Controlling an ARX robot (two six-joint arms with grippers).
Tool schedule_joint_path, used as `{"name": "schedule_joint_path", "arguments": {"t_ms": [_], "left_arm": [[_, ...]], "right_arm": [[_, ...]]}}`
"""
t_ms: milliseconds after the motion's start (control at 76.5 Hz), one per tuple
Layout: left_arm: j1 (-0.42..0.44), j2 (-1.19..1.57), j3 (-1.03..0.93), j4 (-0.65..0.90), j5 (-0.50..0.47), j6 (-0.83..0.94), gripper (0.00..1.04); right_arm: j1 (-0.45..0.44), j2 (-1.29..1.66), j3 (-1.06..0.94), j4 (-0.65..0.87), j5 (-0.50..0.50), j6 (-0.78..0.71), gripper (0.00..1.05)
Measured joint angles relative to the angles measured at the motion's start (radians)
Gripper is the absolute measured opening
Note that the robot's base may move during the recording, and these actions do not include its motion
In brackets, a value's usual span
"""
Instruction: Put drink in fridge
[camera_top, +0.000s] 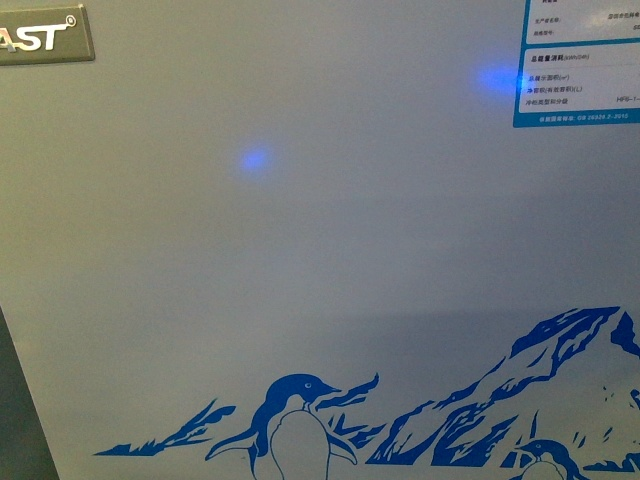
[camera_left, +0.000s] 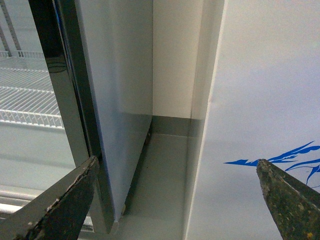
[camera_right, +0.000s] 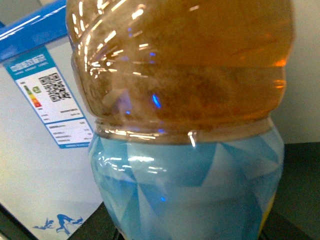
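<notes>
The fridge's white front wall (camera_top: 300, 250) fills the front view, with its blue penguin-and-mountain decal (camera_top: 300, 420) low down; neither arm shows there. In the right wrist view a drink bottle (camera_right: 185, 115) with amber liquid and a light blue label fills the picture, and my right gripper (camera_right: 187, 235) is shut on it, its dark fingers partly showing at either side of the bottle's bottom. The fridge's white side (camera_right: 35, 165) with a blue rim lies behind it. My left gripper (camera_left: 175, 175) is open, its dark fingertips (camera_left: 285, 200) wide apart with nothing between them, beside the fridge's decal wall (camera_left: 260, 100).
A taller grey glass-door cabinet (camera_left: 100, 100) with white wire shelves (camera_left: 25, 95) stands next to the fridge, a narrow gap (camera_left: 165, 165) of grey floor between them. A blue energy label (camera_right: 50, 95) and a rating sticker (camera_top: 580, 60) are stuck on the fridge.
</notes>
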Motion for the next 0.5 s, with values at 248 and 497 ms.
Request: {"name": "schedule_joint_path", "arguments": {"t_ms": [248,497], "left_arm": [[0.0,0.0,0.0,0.0,0.0,0.0,0.97],[0.0,0.0,0.0,0.0,0.0,0.0,0.97]], "right_arm": [[0.144,-0.066,-0.001,-0.053,0.1,-0.032,0.37],[0.135,-0.161,-0.001,-0.124,0.085,-0.076,0.37]]}}
